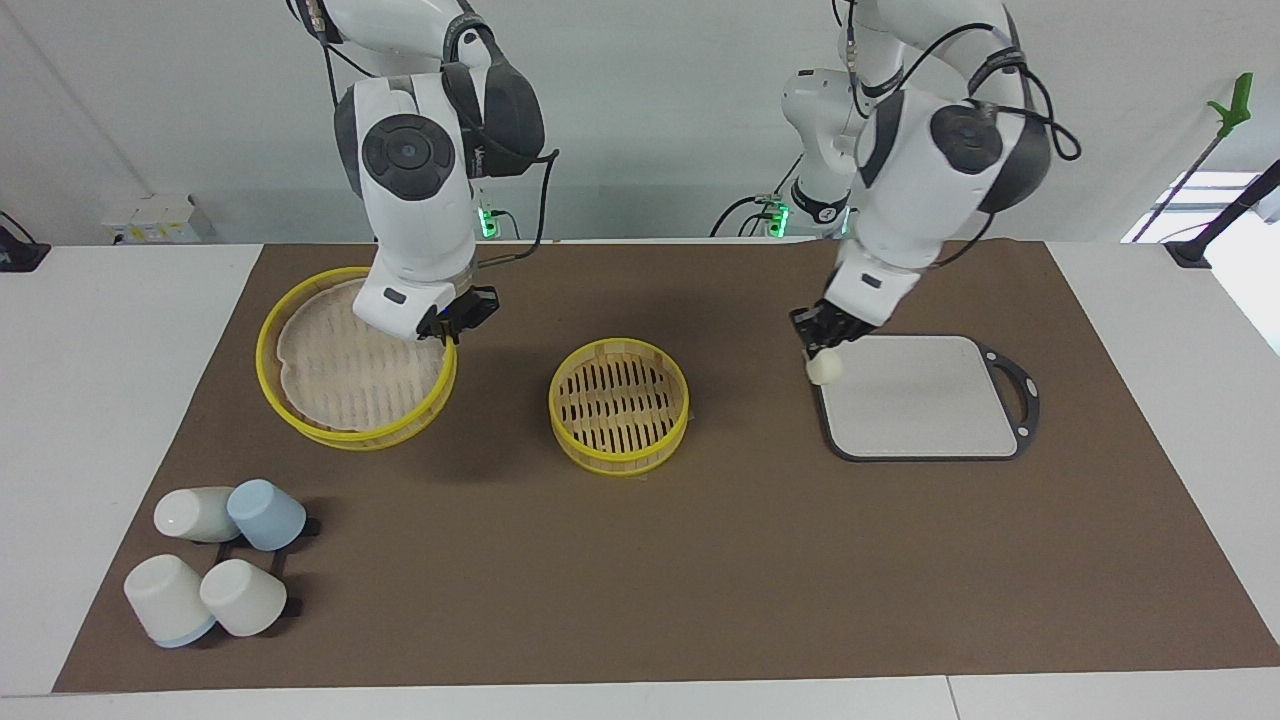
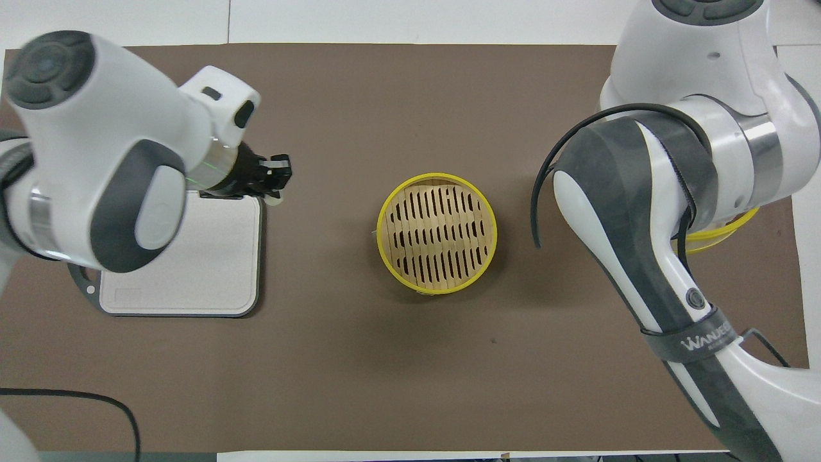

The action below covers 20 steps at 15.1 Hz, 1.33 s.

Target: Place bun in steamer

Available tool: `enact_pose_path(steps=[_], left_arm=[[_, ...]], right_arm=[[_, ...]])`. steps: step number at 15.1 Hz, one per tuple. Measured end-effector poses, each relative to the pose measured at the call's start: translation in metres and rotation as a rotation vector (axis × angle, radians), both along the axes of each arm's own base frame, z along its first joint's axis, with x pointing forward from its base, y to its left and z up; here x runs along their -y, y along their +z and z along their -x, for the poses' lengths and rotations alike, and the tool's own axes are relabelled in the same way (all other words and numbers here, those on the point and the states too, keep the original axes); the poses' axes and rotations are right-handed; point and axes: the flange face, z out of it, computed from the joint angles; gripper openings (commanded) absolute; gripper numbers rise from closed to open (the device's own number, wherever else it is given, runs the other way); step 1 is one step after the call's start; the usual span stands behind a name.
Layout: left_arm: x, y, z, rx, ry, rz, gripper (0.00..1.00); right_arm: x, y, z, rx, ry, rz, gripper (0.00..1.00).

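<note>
1. Cups (image 1: pixel 215 570) lie tipped over at the right arm's end, on the brown mat (image 1: pixel 700 560); we can't see inside them
2. The wide steamer (image 1: pixel 355 345) holds only a whitish liner; the right gripper (image 1: pixel 460 318) hangs over its rim, and we cannot tell how its fingers stand
3. The smaller slatted basket (image 1: pixel 619 403) sits mid-mat with nothing in it
4. The left gripper (image 1: pixel 825 335) is clamped on the bun (image 1: pixel 824 368), over the corner of the grey board (image 1: pixel 925 398)
5. From overhead, the right arm hides most of the steamer
</note>
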Motion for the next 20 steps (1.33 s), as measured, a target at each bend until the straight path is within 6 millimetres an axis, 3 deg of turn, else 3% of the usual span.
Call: enact_pose_path(steps=[2,3,5,7,9,10,11,12,13,14,18,20], left_arm=[[0.079,-0.025,0.021,0.033,0.023,0.023,0.00],[0.109,-0.042,0.033,0.044,0.020,0.032,0.00],[0.145,-0.081,0.051,0.054,0.004,0.027,0.00],[0.165,-0.123,0.062,0.072,0.002,-0.011,0.00],[0.174,-0.158,0.068,0.083,0.000,-0.030,0.01],[0.175,-0.169,0.069,0.084,0.001,-0.032,0.06],[0.173,-0.176,0.069,0.082,0.002,-0.036,0.20],[0.172,-0.178,0.069,0.082,0.005,-0.037,0.42],[0.172,-0.177,0.069,0.083,0.011,-0.036,0.73],[0.171,-0.176,0.068,0.082,0.026,-0.036,0.99],[0.167,-0.171,0.065,0.080,0.077,-0.035,1.00],[0.152,-0.149,0.059,0.070,0.099,-0.043,1.00]], right_arm=[[0.024,-0.003,-0.005,-0.017,0.019,-0.012,0.00],[0.037,-0.004,-0.007,-0.023,0.026,-0.019,0.00],[0.054,-0.006,-0.010,-0.034,0.033,-0.027,0.00],[0.057,-0.008,-0.010,-0.039,0.032,-0.027,0.00],[0.054,-0.009,-0.009,-0.041,0.038,-0.028,0.00],[0.053,-0.009,-0.009,-0.042,0.039,-0.028,0.00],[0.053,-0.010,-0.009,-0.042,0.040,-0.028,0.00],[0.053,-0.010,-0.009,-0.042,0.040,-0.028,0.00],[0.053,-0.010,-0.009,-0.043,0.040,-0.028,0.00],[0.053,-0.010,-0.009,-0.043,0.040,-0.028,0.00],[0.052,-0.010,-0.009,-0.043,0.040,-0.028,0.00],[0.052,-0.010,-0.009,-0.040,0.042,-0.030,0.00]])
